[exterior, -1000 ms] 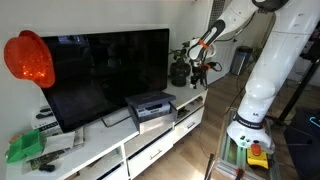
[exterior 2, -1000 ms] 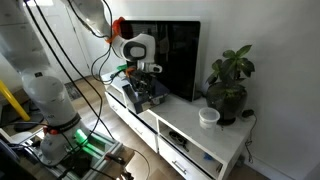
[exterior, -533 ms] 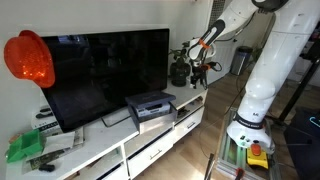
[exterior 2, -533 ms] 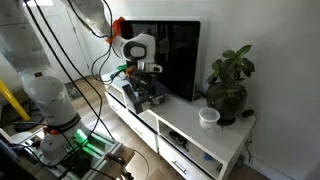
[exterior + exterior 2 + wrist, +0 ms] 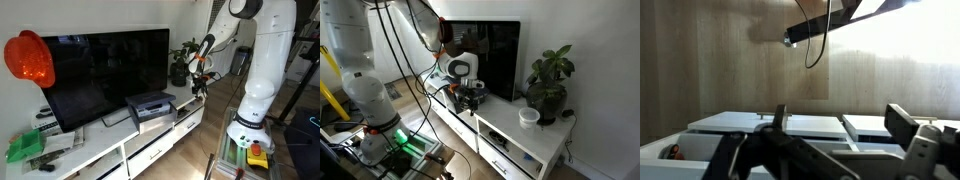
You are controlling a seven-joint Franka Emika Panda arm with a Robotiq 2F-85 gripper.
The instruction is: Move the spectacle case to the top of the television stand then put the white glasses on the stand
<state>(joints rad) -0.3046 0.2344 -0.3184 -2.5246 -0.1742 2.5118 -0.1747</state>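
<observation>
Your arm (image 5: 262, 70) took up one side of both exterior views, white links bent toward the television (image 5: 100, 75). That sat on the television stand (image 5: 120, 152), the long low white cabinet against the wall. An exterior view alone caught the orange-red blob (image 5: 28, 57) at the screen's upper corner and the green clutter (image 5: 25, 148) at the stand's far end. An exterior view alone caught the white bowl (image 5: 529, 117) next to the plant (image 5: 548, 85). The black-and-grey box (image 5: 150, 105) lay on the stand in front of the screen. The wrist view gave none of that, only the stand's white drawer fronts, a wood surface (image 5: 730, 60) beyond them and a dark bar with a hanging cable (image 5: 815, 35). Your gripper (image 5: 200, 82) hung above the stand, to the right of the plant from one angle and overlapping the box from another, so I couldn't tell if it touched the box. The fingers (image 5: 902, 125) were spread as wide as they go, with nothing between them. The upper arm links were cut off at the frame edge. I couldn't pick out the spectacle case in any view; the small dark bits on the stand were too tiny to name.
</observation>
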